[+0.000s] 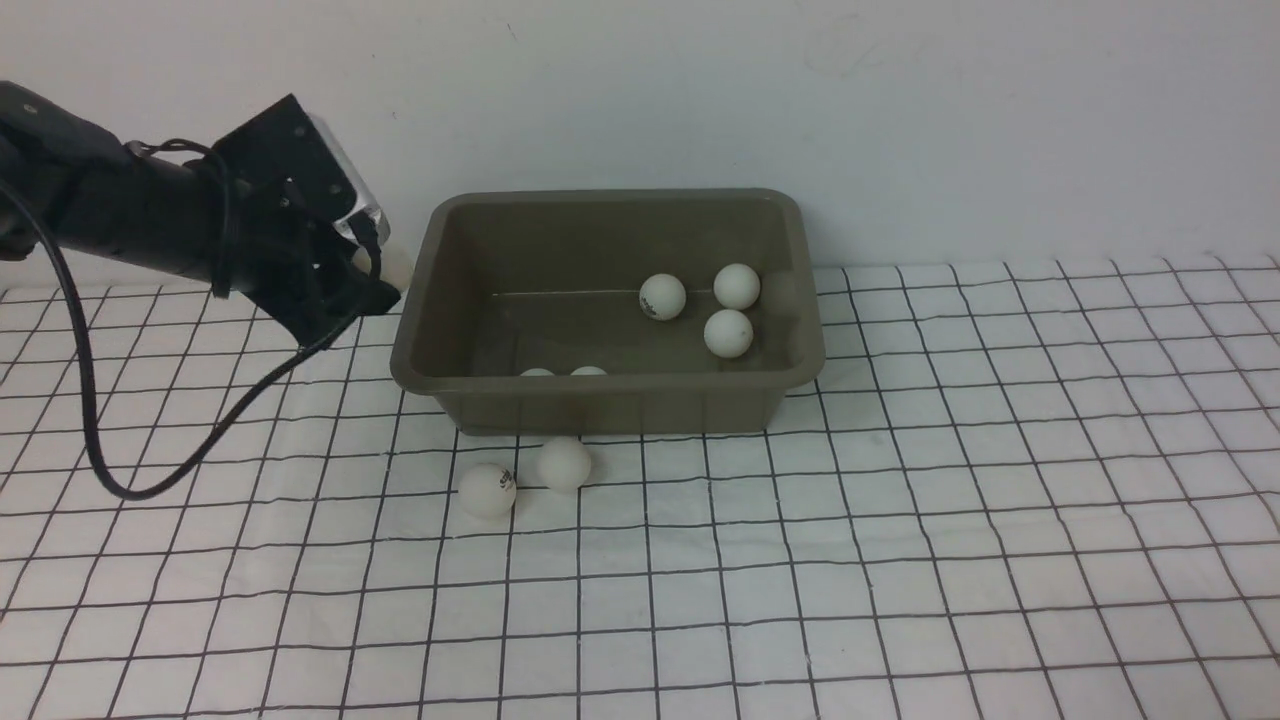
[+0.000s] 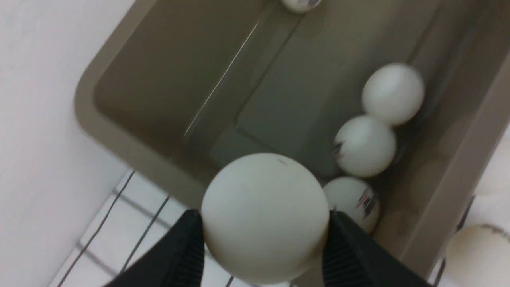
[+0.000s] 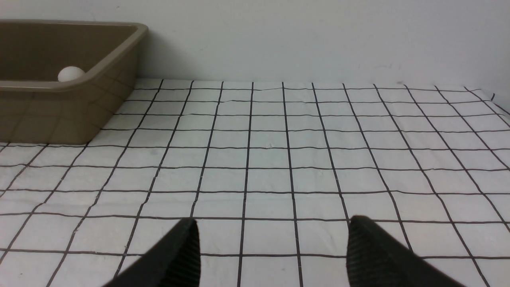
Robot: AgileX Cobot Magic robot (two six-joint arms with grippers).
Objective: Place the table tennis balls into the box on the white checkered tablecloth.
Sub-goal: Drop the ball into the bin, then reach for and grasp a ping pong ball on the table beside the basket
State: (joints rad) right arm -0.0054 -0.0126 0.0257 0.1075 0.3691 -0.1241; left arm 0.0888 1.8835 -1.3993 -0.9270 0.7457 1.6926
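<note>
My left gripper [image 1: 385,272] is shut on a table tennis ball [image 2: 265,191], held just outside the left end of the olive-grey box [image 1: 610,405], above its rim [image 2: 119,135]. In the box, three balls [image 1: 728,333] lie near the right end. Two more [image 1: 537,372] peek over the near wall. Another two balls [image 1: 487,490] [image 1: 565,464] rest on the white checkered tablecloth [image 1: 900,550] in front of the box. My right gripper [image 3: 271,247] is open and empty, low over bare cloth to the right of the box [image 3: 59,115]; the front view does not show it.
A white wall [image 1: 900,120] rises close behind the box. The left arm's black cable [image 1: 130,480] loops down over the cloth at the left. Two balls lie outside the box wall in the left wrist view.
</note>
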